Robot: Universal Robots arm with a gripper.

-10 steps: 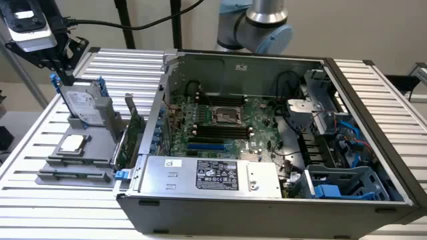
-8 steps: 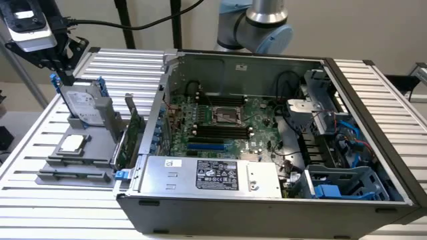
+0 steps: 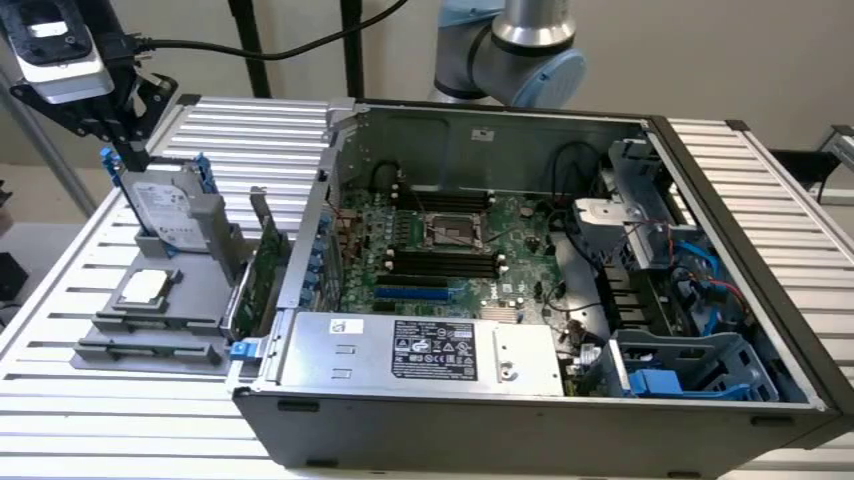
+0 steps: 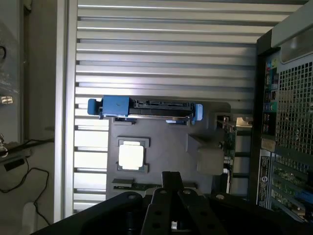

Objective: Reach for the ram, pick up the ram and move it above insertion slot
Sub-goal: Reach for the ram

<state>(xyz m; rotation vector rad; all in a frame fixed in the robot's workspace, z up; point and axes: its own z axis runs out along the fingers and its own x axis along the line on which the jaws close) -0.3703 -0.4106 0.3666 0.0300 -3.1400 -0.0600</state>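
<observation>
One gripper at the upper left of the exterior frame, hanging from black linkage just over the top edge of an upright hard drive with blue tabs. Closed down to a narrow tip, gripping nothing.

Thin green ram on edge in a long slot of the gray tray, just beside the square processor and on the side of it away from the hard drive; untouched. Same slot of the tray at the lower left of the exterior frame, well apart from the gripper.

Green expansion card upright between the tray and the open computer case, left of centre. Inside the case, at the middle of the frame, a green motherboard with rows of dark memory slots. Silver power supply with a black label along the case's near wall, lower centre. Blue plastic cage in the case's lower right corner. Pale blue arm joint behind the case at the top centre. Black cable trailing across the upper left. All of it on a table of ribbed metal slats.
</observation>
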